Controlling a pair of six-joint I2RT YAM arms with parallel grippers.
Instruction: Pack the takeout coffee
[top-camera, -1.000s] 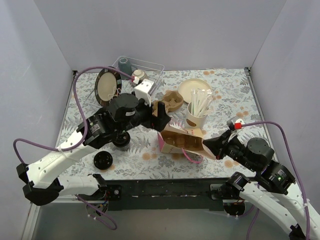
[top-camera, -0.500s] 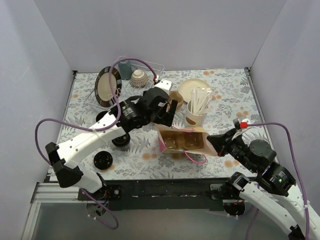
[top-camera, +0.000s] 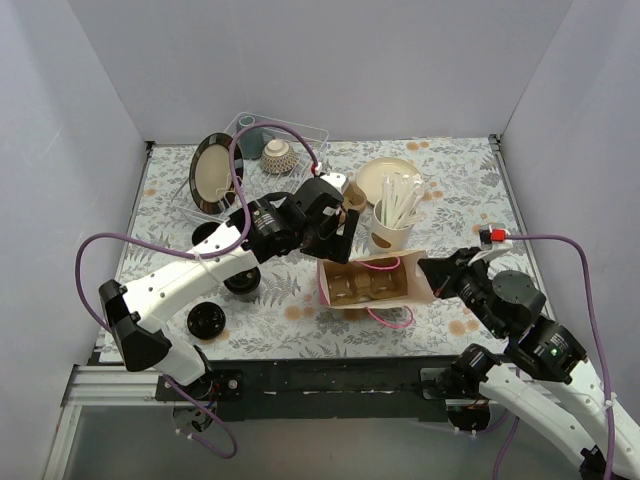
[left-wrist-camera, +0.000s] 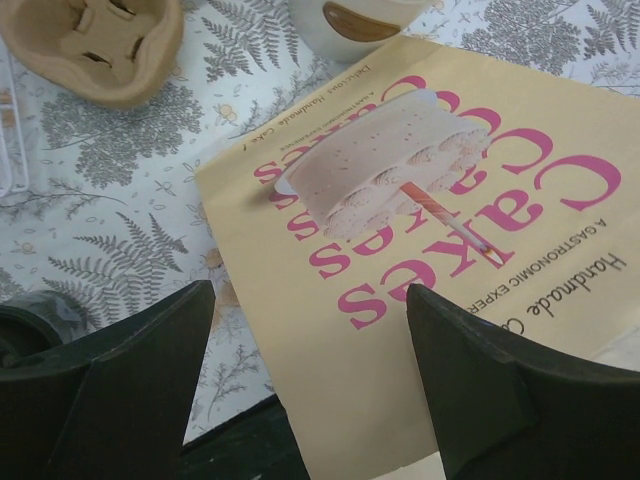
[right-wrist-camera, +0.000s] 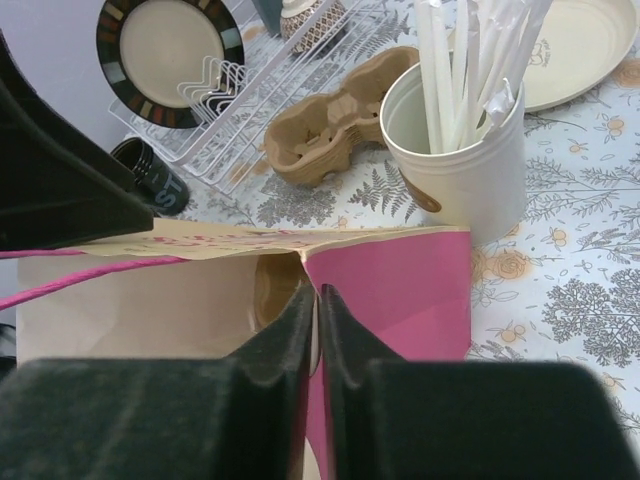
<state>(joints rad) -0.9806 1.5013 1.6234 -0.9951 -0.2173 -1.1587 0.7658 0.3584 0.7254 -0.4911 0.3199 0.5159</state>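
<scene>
Overhead, left end effector (left-wrist-camera: 310, 295) agape above paper bag (left-wrist-camera: 560, 300).

Fern-print table (top-camera: 470, 190): paper bag (top-camera: 372, 282), straw cup (top-camera: 392, 238), pulp tray (right-wrist-camera: 330, 145), plate (top-camera: 388, 178), rack (right-wrist-camera: 262, 100).

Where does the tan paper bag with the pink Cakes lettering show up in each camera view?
Top external: the tan paper bag lies at centre, on the near side of the white cup of straws.
Left wrist: the bag fills the centre and right; the cup's base is at the top edge.
Right wrist: the bag spans the lower half, its edge pinched in the right gripper; the cup stands upper right.
Shared landmark: the white cup of straws.
</scene>
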